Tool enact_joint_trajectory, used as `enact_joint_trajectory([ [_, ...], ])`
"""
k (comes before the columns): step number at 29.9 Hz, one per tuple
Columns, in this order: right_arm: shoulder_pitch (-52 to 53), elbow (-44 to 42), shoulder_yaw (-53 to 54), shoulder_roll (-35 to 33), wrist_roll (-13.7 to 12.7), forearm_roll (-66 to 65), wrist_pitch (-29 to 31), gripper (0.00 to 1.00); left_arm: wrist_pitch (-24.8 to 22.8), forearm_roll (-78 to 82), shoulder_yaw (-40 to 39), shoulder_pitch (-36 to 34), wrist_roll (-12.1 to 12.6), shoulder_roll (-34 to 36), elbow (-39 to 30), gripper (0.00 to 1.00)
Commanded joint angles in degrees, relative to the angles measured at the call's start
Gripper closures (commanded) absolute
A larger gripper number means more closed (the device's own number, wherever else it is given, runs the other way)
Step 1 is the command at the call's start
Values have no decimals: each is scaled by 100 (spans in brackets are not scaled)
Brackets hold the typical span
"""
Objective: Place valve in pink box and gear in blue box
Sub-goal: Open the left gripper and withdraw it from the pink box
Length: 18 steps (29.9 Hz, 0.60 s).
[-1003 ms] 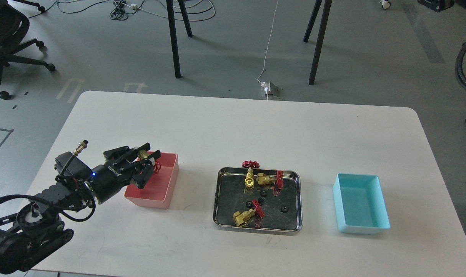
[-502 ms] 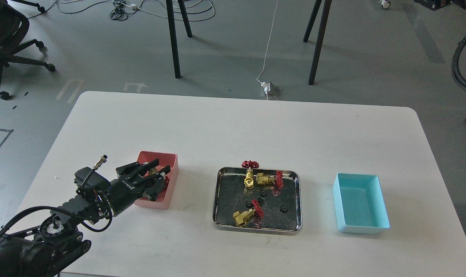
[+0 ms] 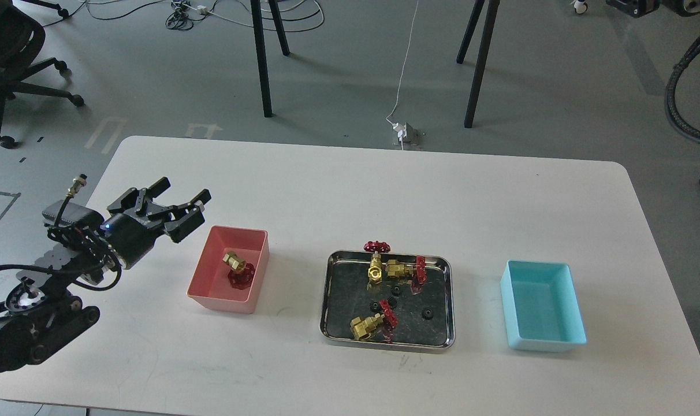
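One brass valve [image 3: 238, 269] with a red handwheel lies inside the pink box [image 3: 202, 293]. My left gripper [image 3: 179, 197] is open and empty, raised up and to the left of the pink box. Three more valves lie in the steel tray [image 3: 445, 323]: two at its back [image 3: 375, 264] [image 3: 405, 270] and one at the front [image 3: 372, 326]. Four tiny black gears lie in the tray, three near the middle [image 3: 394, 290] [image 3: 375, 305] and one to the right [image 3: 426, 314]. The blue box [image 3: 575, 336] stands empty at the right. My right gripper is out of view.
The white table [image 3: 350, 190] ends at a far edge with bare floor, stand legs [image 3: 261, 63] and cables behind it. An office chair [image 3: 9, 63] stands at the far left.
My left gripper held a valve over the pink box, lowered into it, let the valve go and has withdrawn up and to the left, open. The valve now rests in the pink box.
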Motion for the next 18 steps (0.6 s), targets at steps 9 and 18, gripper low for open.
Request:
enact_joint_trajectory([
  [9,-23,2245,-2003,-76,339,-3213,102,1,-2138,-4370,-3,-2161,-322,347,180,1],
  [18,513,3347,-5027,-95,1156,-6749,111,1,-2448,-5209,-3,-2848,-296,311,769,1],
])
